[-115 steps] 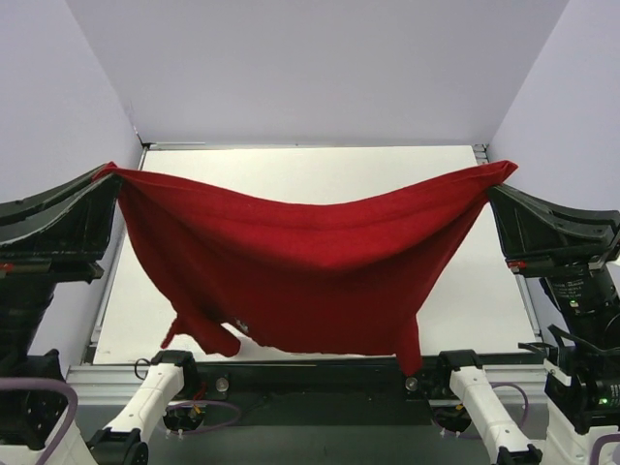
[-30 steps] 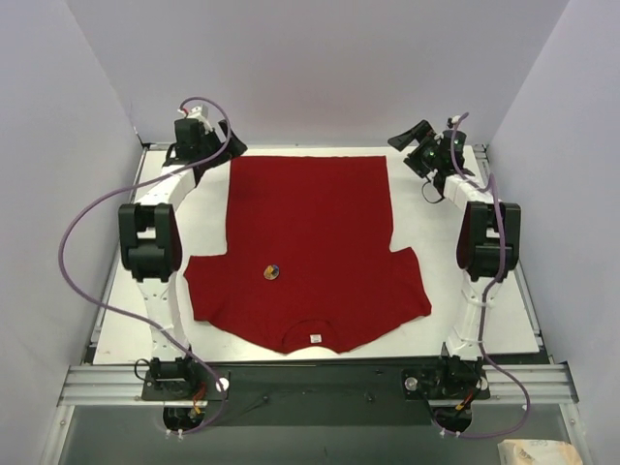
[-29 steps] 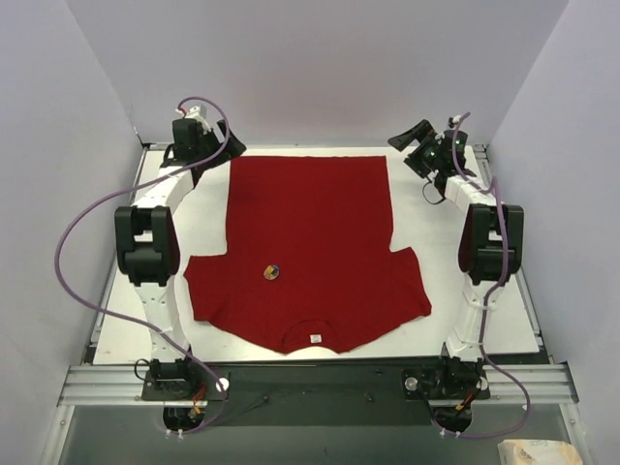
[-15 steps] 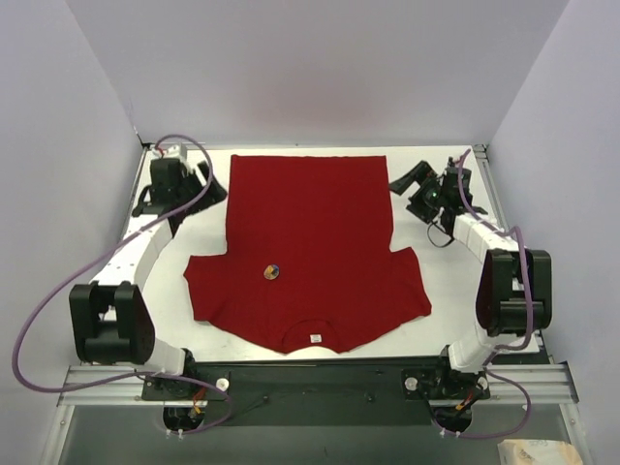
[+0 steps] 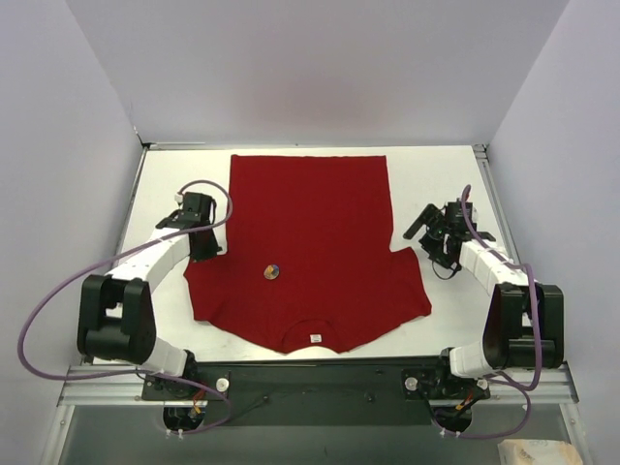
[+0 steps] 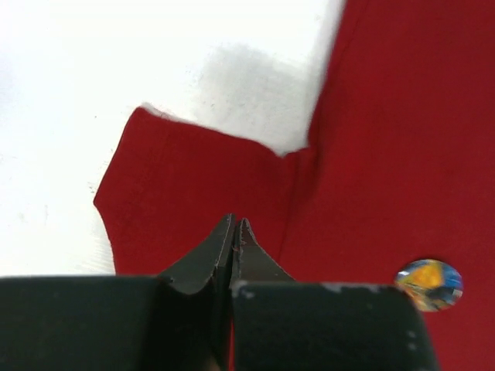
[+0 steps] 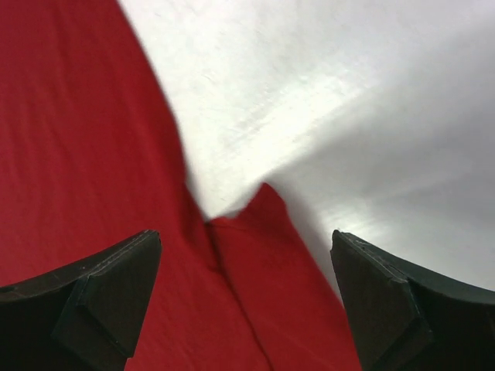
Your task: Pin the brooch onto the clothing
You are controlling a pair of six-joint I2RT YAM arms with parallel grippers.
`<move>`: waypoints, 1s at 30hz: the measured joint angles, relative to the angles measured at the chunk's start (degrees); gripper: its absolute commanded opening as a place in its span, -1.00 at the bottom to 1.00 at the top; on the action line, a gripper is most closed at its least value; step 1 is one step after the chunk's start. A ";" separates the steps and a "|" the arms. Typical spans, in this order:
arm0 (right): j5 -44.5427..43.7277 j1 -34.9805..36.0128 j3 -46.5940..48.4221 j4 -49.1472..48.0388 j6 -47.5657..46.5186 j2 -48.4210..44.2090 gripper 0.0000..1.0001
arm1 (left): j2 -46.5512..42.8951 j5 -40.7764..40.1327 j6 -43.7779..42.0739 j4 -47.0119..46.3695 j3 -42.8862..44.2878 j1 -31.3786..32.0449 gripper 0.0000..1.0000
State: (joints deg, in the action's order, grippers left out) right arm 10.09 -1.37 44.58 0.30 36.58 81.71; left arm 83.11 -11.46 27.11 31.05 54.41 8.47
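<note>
While the clothing (image 5: 310, 213) lies flat on the table (image 5: 446, 184), the brooch (image 5: 272, 271) rests loose on its chest area, nearer to the left arm. The left gripper (image 6: 234, 226) is fully closed above one sleeve, and I see nothing between its fingers. The right gripper (image 7: 244, 236) stands wide open above the other sleeve, empty. I think a claw that catches the soft fabric can drag it, so the tiny badge may slide away. I count one shirt, one brooch, two grippers.
</note>
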 measured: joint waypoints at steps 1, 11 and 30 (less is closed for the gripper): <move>-0.28 -0.15 -0.59 0.50 -0.07 -0.26 0.90 | 1.40 -0.59 0.24 0.26 0.00 0.26 -1.00; 0.02 -0.90 -5.07 2.56 -0.61 -0.39 0.73 | 11.43 -9.77 0.72 3.10 0.26 0.44 -1.00; 2.16 0.90 -5.75 6.40 -3.74 0.31 -0.83 | 17.79 -20.26 0.72 3.96 4.35 0.72 -1.00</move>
State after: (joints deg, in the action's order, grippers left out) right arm 12.25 -0.47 38.83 6.70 32.84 82.02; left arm 100.90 -31.73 27.83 35.00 58.76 9.19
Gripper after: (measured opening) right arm 0.094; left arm 0.022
